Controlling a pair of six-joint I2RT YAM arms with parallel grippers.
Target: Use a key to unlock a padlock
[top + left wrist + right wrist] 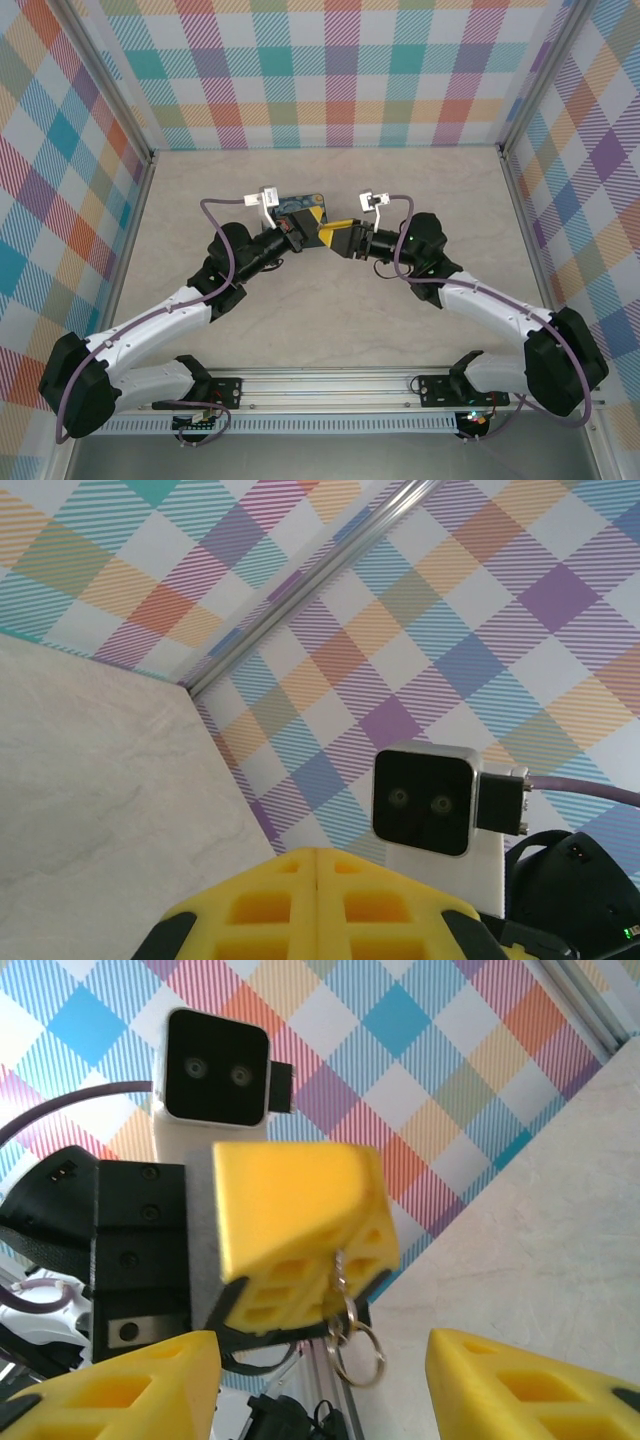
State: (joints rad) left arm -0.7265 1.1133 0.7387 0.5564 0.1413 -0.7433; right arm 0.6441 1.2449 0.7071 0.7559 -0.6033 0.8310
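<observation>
Left end effector [305,1245], clenched on a thin silver chain with split ring [340,1278] — the tiny dark key presumably pinched between its pads [290,1205] — faces the spread-open right end effector [320,1360]: likely a handover, needing a precise pinch.

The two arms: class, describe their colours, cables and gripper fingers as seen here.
Both the left arm and right arm have white shells with black joints and a purple-grey cable alongside. Gripper fingers are yellow with recessed pockets; each wrist carries a white-and-black camera box.
</observation>
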